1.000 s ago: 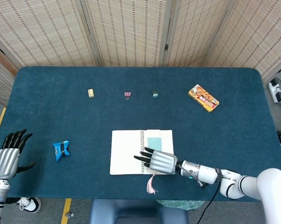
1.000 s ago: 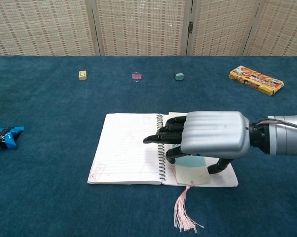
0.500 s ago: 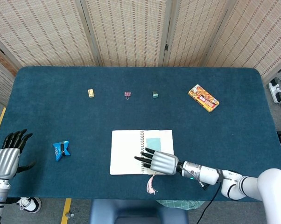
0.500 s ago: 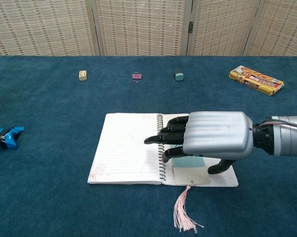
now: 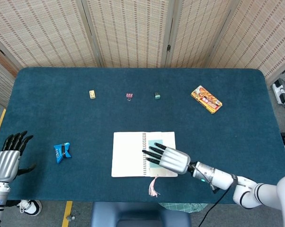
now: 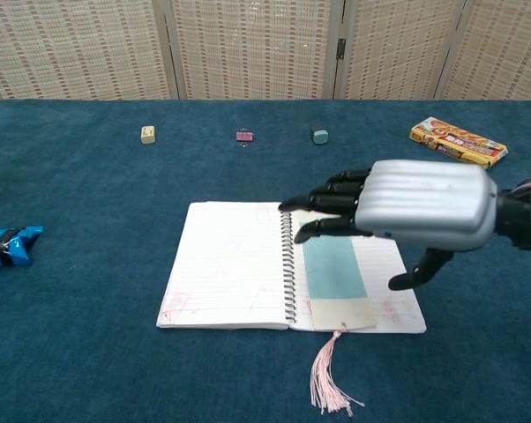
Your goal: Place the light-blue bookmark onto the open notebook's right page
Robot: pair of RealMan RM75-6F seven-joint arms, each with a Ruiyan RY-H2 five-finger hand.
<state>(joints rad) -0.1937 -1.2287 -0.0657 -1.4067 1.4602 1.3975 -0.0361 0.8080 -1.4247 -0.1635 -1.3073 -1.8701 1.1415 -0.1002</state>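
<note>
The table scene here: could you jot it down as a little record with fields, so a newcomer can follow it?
bookmark: light blue, flat on the notebook's right page, pink tassel on the cloth
notebook: open, spiral-bound
right hand: above the right page, fingers spread, holding nothing
left hand: at the table's near left edge, holding nothing
far side: snack pack, three small items
blue wrapper: left of the notebook

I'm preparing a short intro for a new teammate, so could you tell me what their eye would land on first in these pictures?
Most likely the right hand, silver with black fingers spread, hovering over the open notebook at the table's near middle. Under it, the light-blue bookmark lies flat on the right page, its pink tassel trailing off onto the blue cloth. The left hand waits at the far-left edge, holding nothing.
</note>
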